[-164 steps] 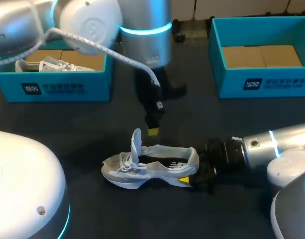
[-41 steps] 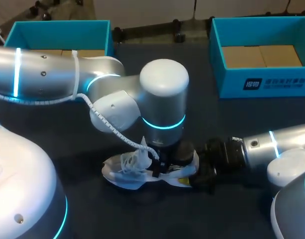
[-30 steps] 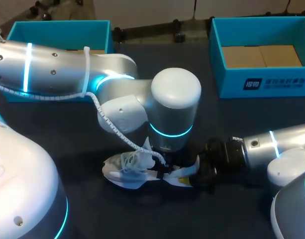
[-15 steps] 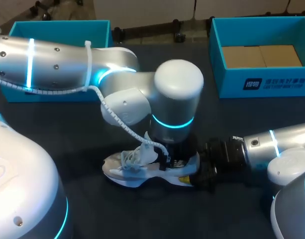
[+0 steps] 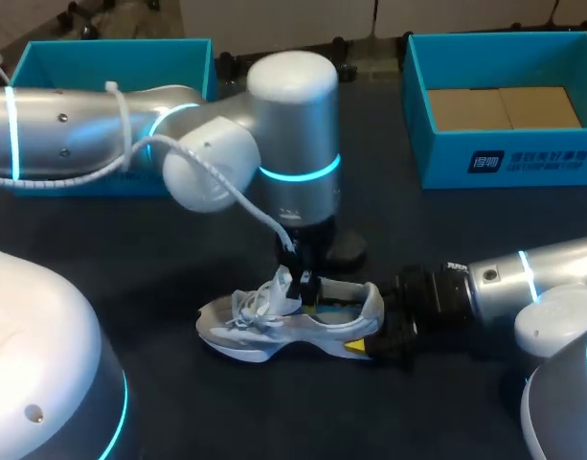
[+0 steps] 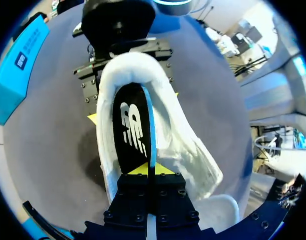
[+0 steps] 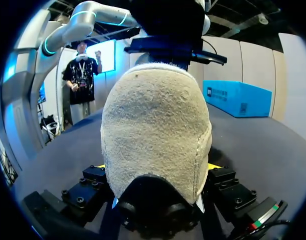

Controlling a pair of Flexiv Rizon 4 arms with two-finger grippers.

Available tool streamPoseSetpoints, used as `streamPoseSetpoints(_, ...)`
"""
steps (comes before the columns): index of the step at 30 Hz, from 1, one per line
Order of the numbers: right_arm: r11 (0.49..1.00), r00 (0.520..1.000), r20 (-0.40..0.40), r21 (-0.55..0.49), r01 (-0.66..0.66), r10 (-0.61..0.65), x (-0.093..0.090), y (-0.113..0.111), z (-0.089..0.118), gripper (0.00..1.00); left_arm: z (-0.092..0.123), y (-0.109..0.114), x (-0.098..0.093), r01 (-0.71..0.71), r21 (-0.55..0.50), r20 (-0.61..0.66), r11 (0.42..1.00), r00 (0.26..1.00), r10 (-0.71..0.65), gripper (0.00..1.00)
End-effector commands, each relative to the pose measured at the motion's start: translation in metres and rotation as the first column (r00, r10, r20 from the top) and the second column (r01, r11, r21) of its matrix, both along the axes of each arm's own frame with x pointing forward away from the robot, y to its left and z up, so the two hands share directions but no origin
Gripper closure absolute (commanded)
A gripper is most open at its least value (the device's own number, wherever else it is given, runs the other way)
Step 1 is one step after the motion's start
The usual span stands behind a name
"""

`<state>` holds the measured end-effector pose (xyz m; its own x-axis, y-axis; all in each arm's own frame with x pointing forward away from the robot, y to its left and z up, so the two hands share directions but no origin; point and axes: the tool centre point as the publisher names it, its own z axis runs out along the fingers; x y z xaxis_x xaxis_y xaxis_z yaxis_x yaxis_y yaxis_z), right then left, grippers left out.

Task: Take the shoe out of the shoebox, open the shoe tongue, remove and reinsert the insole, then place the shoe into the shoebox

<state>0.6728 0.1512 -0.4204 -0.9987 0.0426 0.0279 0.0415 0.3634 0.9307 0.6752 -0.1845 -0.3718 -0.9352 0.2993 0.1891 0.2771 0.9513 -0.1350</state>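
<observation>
Overhead, the shoe [image 5: 259, 326] lies mid-table [image 5: 178, 402], well apart from the left shoebox [image 5: 111, 62] and the right shoebox [image 5: 508, 158], with bare tabletop around its toe. The left gripper [image 5: 303, 287] dips into its opening.

From the left wrist, the left gripper [image 6: 147, 170] pinches the insole [image 6: 130, 130] by its edge, heel collar close around.

From the right wrist, the right gripper [image 7: 155, 167] clamps the shoe's heel [image 7: 155, 130] from both sides.

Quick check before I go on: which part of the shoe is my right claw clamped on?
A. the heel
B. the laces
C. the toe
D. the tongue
A: in the right wrist view the padded heel of the shoe sits between the yellow tips of the right claw, one pressed against each side.
</observation>
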Motion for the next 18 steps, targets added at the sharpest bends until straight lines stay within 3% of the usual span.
streamPoseSetpoints(1,1.000,1.000,0.000,-0.005,0.002,-0.002,-0.002,0.001,0.000,1.00,0.006,0.008,0.004,0.018,-0.092,-0.058,0.996,0.998,-0.023,1.00)
streamPoseSetpoints(9,1.000,1.000,0.000,-0.005,0.002,-0.002,-0.002,0.001,0.000,1.00,0.014,0.003,-0.008,0.048,-0.108,-0.053,0.993,0.997,-0.053,1.00)
streamPoseSetpoints(18,1.000,1.000,0.000,-0.005,0.002,-0.002,-0.002,0.001,0.000,1.00,0.026,0.013,-0.009,-0.025,-0.169,-0.025,0.985,0.999,0.021,1.00)
